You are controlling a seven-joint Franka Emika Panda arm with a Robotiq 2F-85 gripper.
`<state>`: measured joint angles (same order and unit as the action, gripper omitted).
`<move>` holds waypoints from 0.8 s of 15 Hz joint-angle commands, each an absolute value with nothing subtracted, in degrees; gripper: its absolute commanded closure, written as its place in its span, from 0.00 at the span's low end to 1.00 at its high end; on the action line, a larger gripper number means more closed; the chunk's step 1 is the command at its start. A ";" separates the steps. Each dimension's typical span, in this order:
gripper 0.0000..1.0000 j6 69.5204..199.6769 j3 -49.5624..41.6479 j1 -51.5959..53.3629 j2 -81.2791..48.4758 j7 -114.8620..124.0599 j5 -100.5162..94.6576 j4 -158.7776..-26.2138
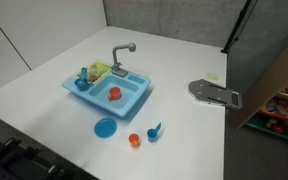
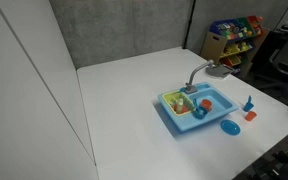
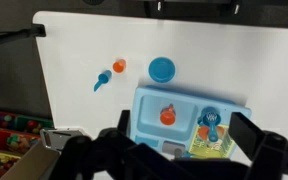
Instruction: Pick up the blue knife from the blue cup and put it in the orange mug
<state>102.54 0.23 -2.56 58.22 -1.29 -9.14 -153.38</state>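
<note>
The blue cup [image 1: 155,131] stands on the white table in front of the toy sink, with the blue knife [image 1: 158,126] sticking up out of it. Both show in the wrist view, cup [image 3: 103,80] and knife [image 3: 98,85], and in an exterior view [image 2: 248,103]. The orange mug [image 1: 114,93] sits in the basin of the blue toy sink [image 1: 134,100]; it also shows in the wrist view [image 3: 168,115] and in an exterior view [image 2: 206,103]. My gripper [image 3: 187,138] is open and empty, high above the sink. It is out of both exterior views.
A flat blue plate [image 1: 105,128] and a small paler orange cup [image 1: 134,140] lie in front of the sink. The sink has a grey faucet [image 1: 124,52] and a rack with toy utensils [image 3: 212,132]. A grey base plate [image 1: 214,93] sits near the table's edge.
</note>
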 commanded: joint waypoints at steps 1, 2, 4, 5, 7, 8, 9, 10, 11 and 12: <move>0.00 102.35 -0.03 -2.15 58.15 -1.00 -9.38 -153.22; 0.00 102.35 -0.03 -2.15 58.15 -1.00 -9.38 -153.22; 0.00 102.35 -0.03 -2.15 58.15 -1.00 -9.39 -153.22; 0.00 102.35 -0.03 -2.15 58.15 -1.00 -9.38 -153.22; 0.00 102.35 -0.03 -2.15 58.15 -1.00 -9.38 -153.22; 0.00 102.35 -0.03 -2.15 58.15 -1.00 -9.38 -153.22; 0.00 102.23 0.26 -2.18 57.33 -1.04 -9.69 -152.68; 0.00 101.96 0.21 -1.99 56.04 -1.19 -9.44 -151.89; 0.00 102.13 0.22 -1.91 54.90 -1.16 -9.34 -151.20; 0.00 102.22 0.19 -1.82 53.95 -1.15 -9.24 -150.63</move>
